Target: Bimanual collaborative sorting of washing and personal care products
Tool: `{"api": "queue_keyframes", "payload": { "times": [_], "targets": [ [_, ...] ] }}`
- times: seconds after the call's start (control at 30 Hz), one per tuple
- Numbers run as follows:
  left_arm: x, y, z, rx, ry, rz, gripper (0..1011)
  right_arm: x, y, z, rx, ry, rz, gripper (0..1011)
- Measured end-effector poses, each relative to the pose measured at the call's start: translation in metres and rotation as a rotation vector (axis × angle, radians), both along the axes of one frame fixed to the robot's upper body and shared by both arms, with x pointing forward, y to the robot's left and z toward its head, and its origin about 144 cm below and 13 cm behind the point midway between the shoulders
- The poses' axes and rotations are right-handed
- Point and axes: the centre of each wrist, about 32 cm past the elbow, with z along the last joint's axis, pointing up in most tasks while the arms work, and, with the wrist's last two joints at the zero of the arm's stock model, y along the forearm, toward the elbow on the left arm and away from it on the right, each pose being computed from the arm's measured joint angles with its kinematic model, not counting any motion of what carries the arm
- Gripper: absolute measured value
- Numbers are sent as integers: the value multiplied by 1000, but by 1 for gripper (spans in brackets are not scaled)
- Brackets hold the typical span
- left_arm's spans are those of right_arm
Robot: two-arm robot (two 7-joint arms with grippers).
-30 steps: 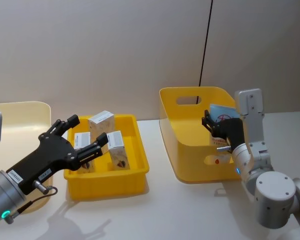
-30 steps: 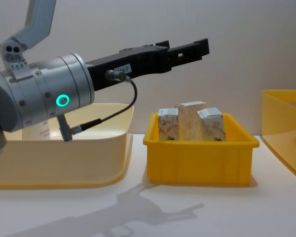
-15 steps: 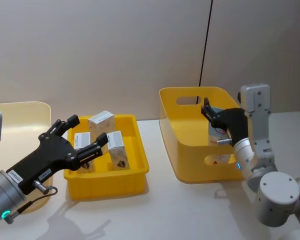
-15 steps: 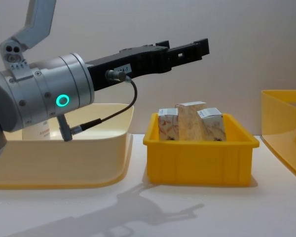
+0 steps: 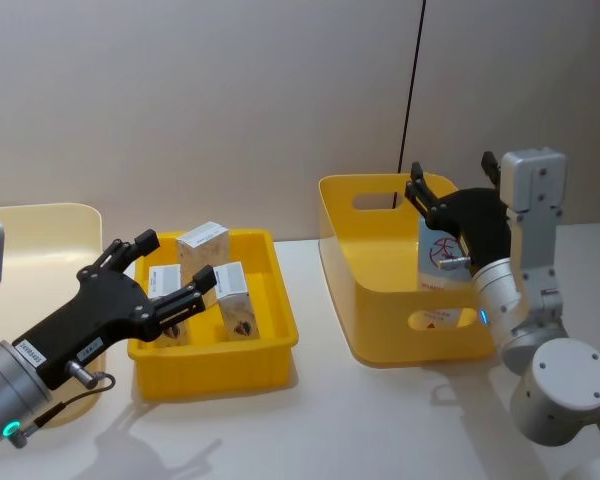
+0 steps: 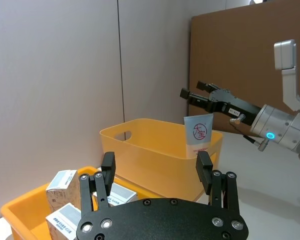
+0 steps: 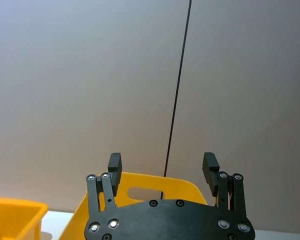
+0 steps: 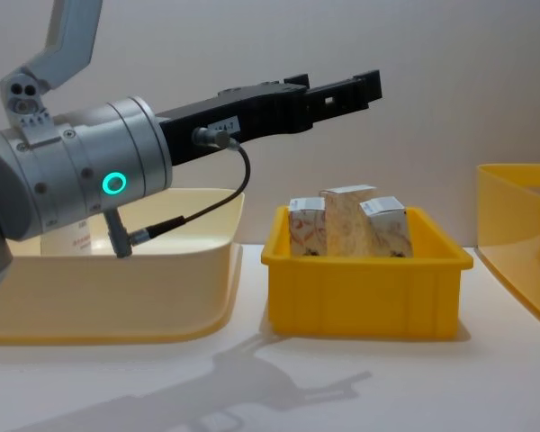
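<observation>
Blue tube (image 5: 442, 250) upright in bin (image 5: 375, 300), crimp up; right gripper (image 7: 162, 162), left gripper (image 6: 156, 161) both wide.

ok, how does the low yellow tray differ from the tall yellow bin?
The low tray is shallow; the tall bin is deep, with a handle slot. The tray holds beige cartons; the bin holds an upright light-blue tube. The left gripper is open over the tray, the right gripper open above the bin. Both are yellow, open-topped.

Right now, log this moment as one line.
left gripper open above cartons in tray | right gripper open above tube | tube upright in bin
</observation>
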Motion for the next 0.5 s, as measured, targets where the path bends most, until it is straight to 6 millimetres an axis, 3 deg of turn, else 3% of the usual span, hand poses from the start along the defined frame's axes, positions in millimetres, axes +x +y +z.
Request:
{"api": "queue_keyframes", "payload": {
  "times": [0.5],
  "targets": [
    [-1,0,-1,4,2,9,1003,-3,2,2,4,-24,21,1001]
  ]
}}
